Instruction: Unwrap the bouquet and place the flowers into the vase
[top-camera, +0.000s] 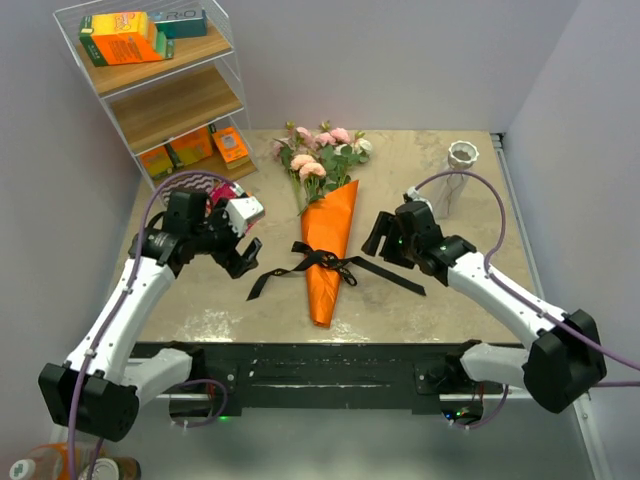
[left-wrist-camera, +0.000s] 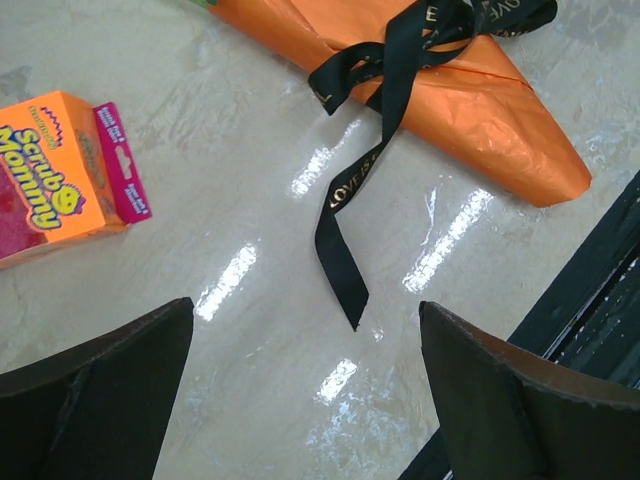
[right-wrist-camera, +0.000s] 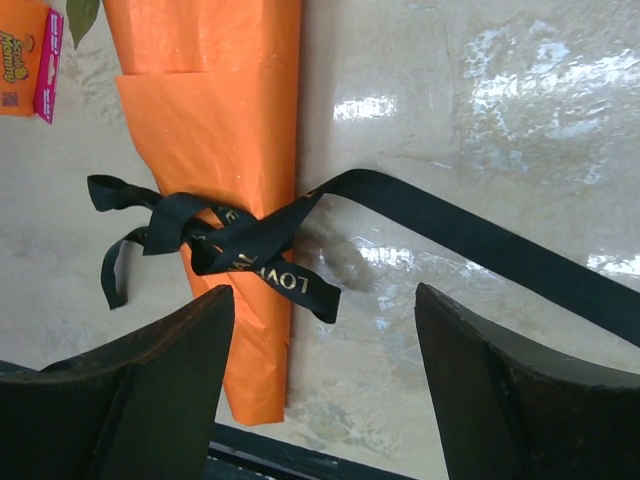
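Robot lab cell, plain partitions, wire shelf

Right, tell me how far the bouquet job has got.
Nothing is done: the bouquet lies wrapped, its black ribbon tied. In hand: the left gripper and right gripper, both open and empty, flank it. Remaining: untie, unwrap, move the flowers to the vase.
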